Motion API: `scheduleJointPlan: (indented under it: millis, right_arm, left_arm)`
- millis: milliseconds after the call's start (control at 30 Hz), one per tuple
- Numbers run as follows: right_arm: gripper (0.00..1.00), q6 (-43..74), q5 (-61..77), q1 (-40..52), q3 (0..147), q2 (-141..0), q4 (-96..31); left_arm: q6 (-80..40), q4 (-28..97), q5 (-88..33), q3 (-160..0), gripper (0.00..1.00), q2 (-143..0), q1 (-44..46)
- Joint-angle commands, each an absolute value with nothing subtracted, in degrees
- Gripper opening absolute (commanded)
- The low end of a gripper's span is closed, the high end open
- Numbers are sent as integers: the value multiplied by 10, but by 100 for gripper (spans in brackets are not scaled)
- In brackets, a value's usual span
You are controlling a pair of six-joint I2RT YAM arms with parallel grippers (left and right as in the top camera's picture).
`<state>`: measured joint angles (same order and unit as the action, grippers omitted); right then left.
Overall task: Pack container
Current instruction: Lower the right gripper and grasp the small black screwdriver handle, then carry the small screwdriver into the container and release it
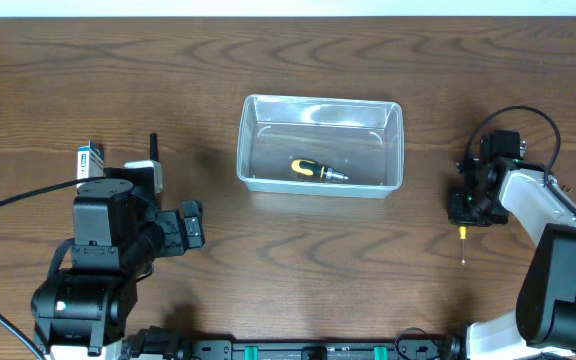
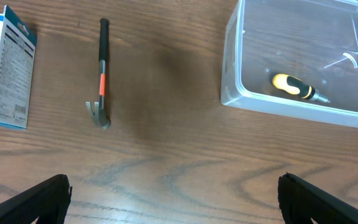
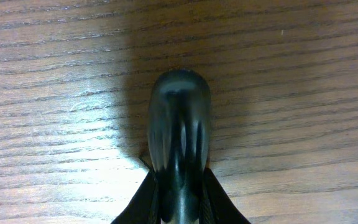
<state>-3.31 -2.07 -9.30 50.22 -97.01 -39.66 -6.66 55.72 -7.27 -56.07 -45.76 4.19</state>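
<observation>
Container (image 1: 320, 99): clear tub, mid-tabletop (image 1: 298, 260), between the arms — yellow-black screwdriver (image 1: 317, 169) lying inside
Left gripper (image 2: 176, 199): jaws wide, holding nothing
Right gripper (image 3: 179, 202): jaws narrow, clamped on a dark tool handle (image 3: 179, 118)
Loose items: hammer (image 2: 102, 74), blue-and-white box (image 2: 5, 68) — left of container

Wood-grain worktop (image 1: 368, 290) with a soft sheen. Clear, glossy plastic container (image 1: 246, 150). Dull metal-headed hammer (image 2: 102, 68). Smooth, smoky translucent screwdriver handle (image 3: 179, 118).
</observation>
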Motion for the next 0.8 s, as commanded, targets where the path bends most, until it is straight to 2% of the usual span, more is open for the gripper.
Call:
scheduleJointPlan:
  millis: [0, 200, 433, 567, 767]
  right_arm:
    - [1, -24, -52, -95, 477, -1004, -385]
    - [1, 8, -35, -85, 541, -987, -430]
    - [1, -9, 27, -39, 732, -924, -565]
    - [1, -75, 76, 16, 855, -910, -620]
    - [1, -274, 101, 154, 941, -913, -633]
  left_arm:
    - [-72, 559, -68, -571, 98, -456, 43]
    - [-72, 559, -68, -571, 98, -456, 43]
    - [-72, 559, -68, -571, 98, -456, 43]
    - [-72, 559, -68, -571, 98, -456, 43]
    - [-72, 559, -68, -571, 98, -456, 43]
